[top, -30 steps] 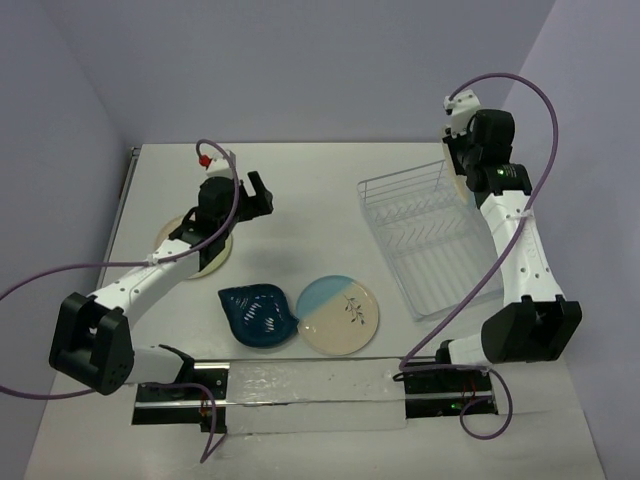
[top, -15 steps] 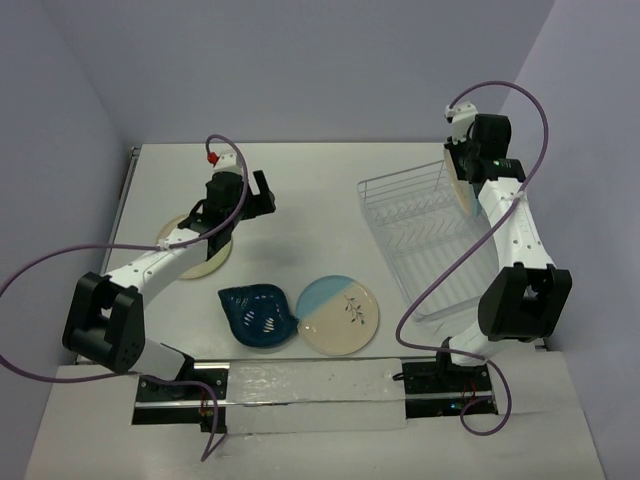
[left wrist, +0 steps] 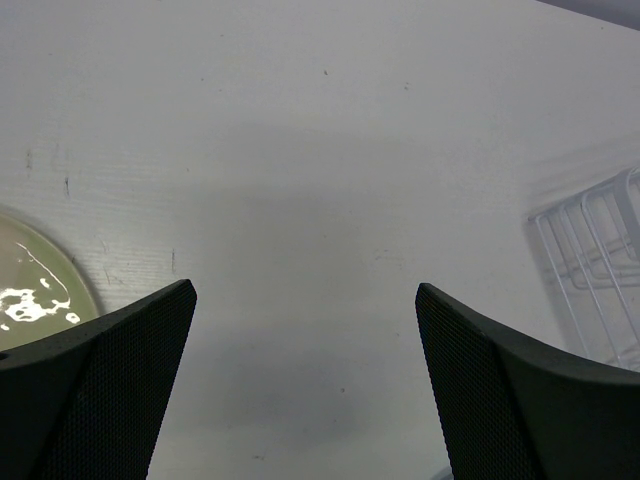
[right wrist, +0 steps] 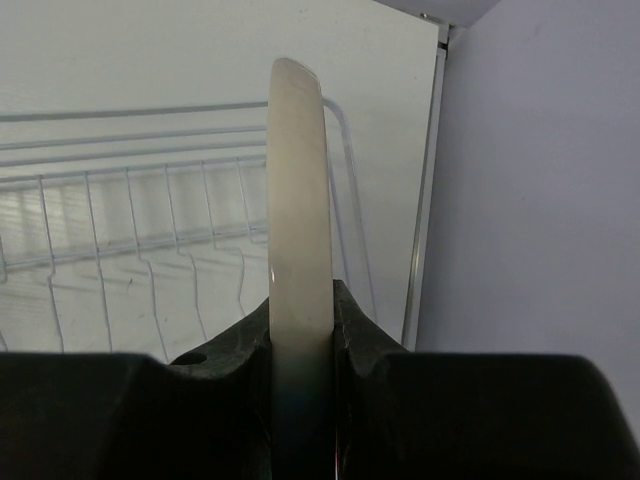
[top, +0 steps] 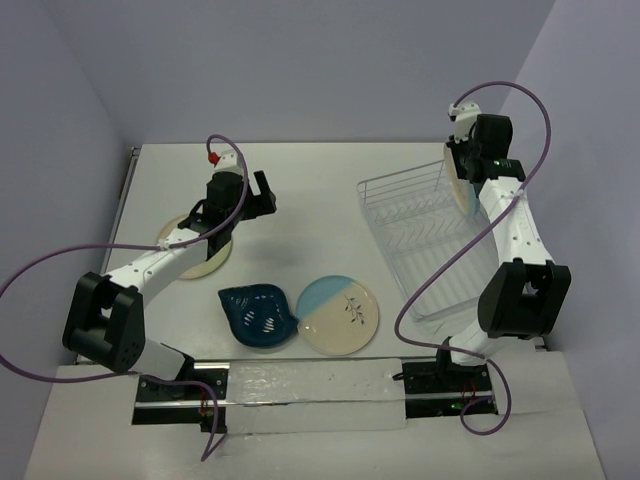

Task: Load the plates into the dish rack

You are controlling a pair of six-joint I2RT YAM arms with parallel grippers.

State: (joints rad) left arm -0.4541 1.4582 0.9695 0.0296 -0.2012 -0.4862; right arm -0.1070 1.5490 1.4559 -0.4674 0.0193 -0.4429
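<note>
My right gripper point(top: 466, 172) is shut on a cream plate point(top: 458, 183), held upright and edge-on over the far right end of the wire dish rack point(top: 430, 262). In the right wrist view the plate point(right wrist: 300, 190) stands between my closed fingers point(right wrist: 352, 325), with the rack wires point(right wrist: 150, 200) behind it. My left gripper point(top: 262, 193) is open and empty above bare table. A pale yellow plate point(top: 204, 262) lies partly under the left arm. A cream-and-light-blue plate point(top: 340, 314) lies beside the teal leaf dish point(top: 257, 314) at the front.
The left wrist view shows the yellow plate's edge point(left wrist: 35, 285) at the left and a corner of the rack point(left wrist: 600, 265) at the right. A purple wall stands close to the rack's right side point(right wrist: 540, 200).
My right arm has lowered a little at the far end of the rack with the plate in it. My left wrist has shifted slightly. Both have been nearly still for the last half second.
</note>
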